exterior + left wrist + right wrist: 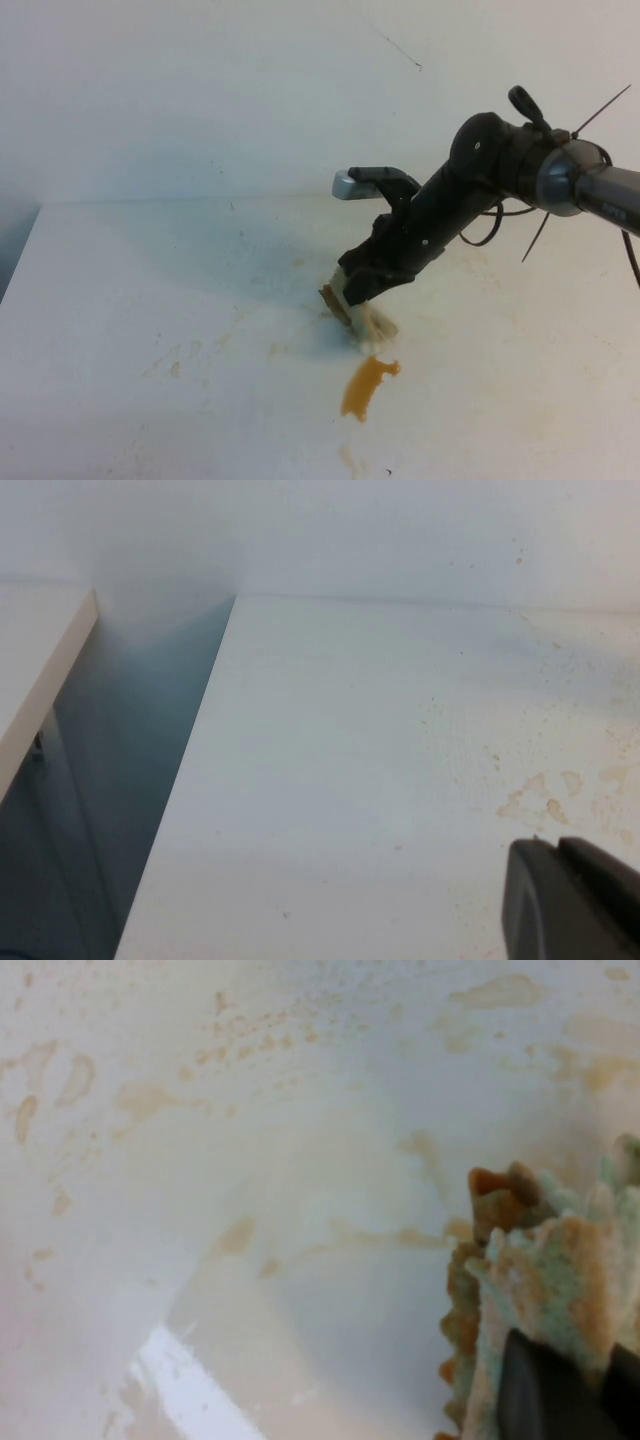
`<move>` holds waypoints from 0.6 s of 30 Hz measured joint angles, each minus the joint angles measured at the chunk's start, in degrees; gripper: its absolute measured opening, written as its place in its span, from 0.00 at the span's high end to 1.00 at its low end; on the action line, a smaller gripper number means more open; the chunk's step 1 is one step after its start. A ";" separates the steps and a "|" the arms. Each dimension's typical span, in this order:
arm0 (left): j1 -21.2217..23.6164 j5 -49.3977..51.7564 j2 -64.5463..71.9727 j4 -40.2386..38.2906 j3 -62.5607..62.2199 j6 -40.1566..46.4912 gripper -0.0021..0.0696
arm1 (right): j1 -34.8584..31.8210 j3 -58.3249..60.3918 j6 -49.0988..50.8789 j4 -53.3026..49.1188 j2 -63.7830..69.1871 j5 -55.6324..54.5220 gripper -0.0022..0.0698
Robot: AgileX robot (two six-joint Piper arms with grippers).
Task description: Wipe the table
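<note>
With my right pincer (354, 294) pinching the orange-stained pale cloth (370, 322), I should press it flat through the orange puddle (366, 386) on the white tabletop (150, 300), while my left pincer (562, 885) hovers near its left edge.

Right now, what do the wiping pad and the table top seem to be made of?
The wiping pad, pinched in the shut right gripper beside the orange spill: probably soft cloth or sponge; ragged edges, stained. The table top: smooth white laminate, likely; faint sheen. The left gripper hovers near the table's edge.
</note>
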 joint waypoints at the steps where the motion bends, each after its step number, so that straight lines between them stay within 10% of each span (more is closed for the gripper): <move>1: 0.00 0.00 0.00 0.00 0.00 0.00 0.98 | 0.00 -0.98 -1.62 0.16 0.10 1.12 0.93; 18: 0.00 0.00 0.00 0.00 0.00 0.00 0.98 | 0.00 -11.22 -13.23 -17.08 3.62 1.16 0.93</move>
